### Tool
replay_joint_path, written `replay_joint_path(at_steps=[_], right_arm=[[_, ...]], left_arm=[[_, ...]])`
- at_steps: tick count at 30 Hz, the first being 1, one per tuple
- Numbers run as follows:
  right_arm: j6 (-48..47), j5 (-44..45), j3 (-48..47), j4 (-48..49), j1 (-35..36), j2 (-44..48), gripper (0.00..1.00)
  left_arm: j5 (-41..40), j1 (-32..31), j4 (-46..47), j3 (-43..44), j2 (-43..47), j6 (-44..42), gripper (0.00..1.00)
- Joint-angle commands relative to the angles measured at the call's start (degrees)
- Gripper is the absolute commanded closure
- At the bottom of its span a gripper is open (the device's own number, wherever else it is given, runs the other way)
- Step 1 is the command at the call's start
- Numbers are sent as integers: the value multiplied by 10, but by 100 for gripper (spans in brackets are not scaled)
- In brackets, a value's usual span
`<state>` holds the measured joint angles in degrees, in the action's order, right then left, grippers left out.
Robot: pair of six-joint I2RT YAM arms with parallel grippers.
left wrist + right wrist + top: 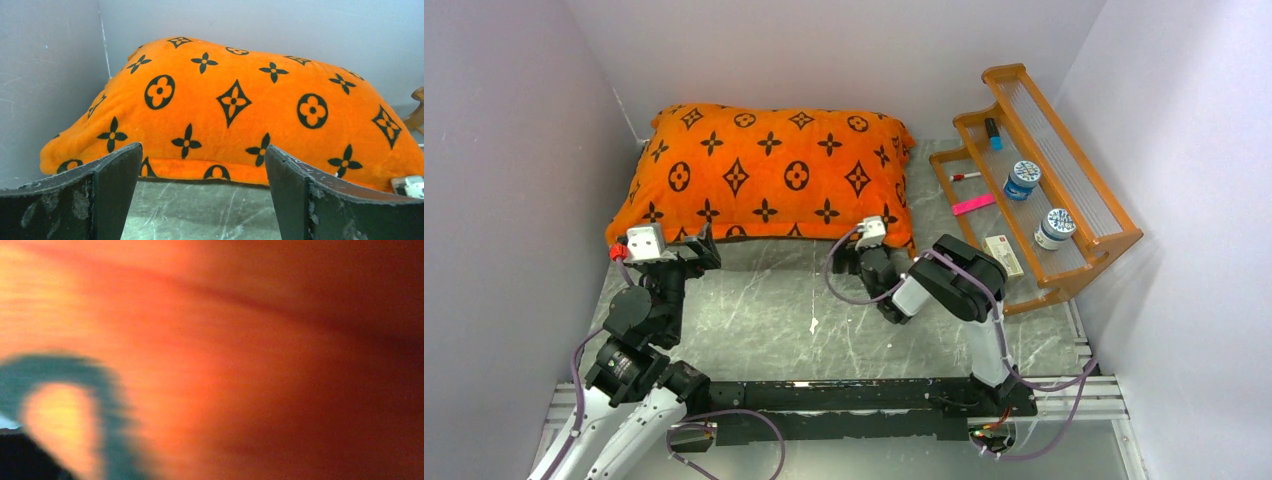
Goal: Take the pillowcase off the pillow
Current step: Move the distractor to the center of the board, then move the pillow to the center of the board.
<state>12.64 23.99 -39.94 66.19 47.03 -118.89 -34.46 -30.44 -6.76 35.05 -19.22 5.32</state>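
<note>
Pillowcase [769, 170], stuffed full, lies at the bench [764, 300] rear, long axis running left to right. Left jaws wide, just short of its near edge; right jaws wide, against its fabric.

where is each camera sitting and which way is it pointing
top external: above and behind the arms, looking down on the table, pillowcase and wooden rack; both arms show
left wrist: well above the table, facing the pillowcase's near side; the open left tool frames it
right wrist: right against orange fabric, all blur; only a dark corner, maybe a finger
shared: top and left wrist both show the pillowcase's near edge
</note>
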Motion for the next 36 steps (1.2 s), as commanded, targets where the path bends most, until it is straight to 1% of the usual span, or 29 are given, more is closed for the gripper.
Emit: replay_joint_path(at_steps=[1,7,12,16,19,22,30,36], right_arm=[[69,78,43,-34,-51,36,0],[134,134,95,-70,-97,86,0],[184,183,113,-150,-121,138,0],[170,185,136,-157,-127,191,0],[125,163,144,-167,-127,253,0],[82,123,146,-199,-125,321,0],[22,2,147,-373,-125,507,0],[-38,-115,100,-476,-127,589,0]], left_arm=[[3,2,14,12,2,-5,3],[2,2,13,12,1,-6,3],[4,2,13,13,-1,-5,3],[3,2,13,13,-1,-5,3],[3,2,13,13,-1,-5,3],[4,2,13,13,-1,-4,3],[3,2,13,13,2,-3,3],[12,2,13,14,0,-1,3]])
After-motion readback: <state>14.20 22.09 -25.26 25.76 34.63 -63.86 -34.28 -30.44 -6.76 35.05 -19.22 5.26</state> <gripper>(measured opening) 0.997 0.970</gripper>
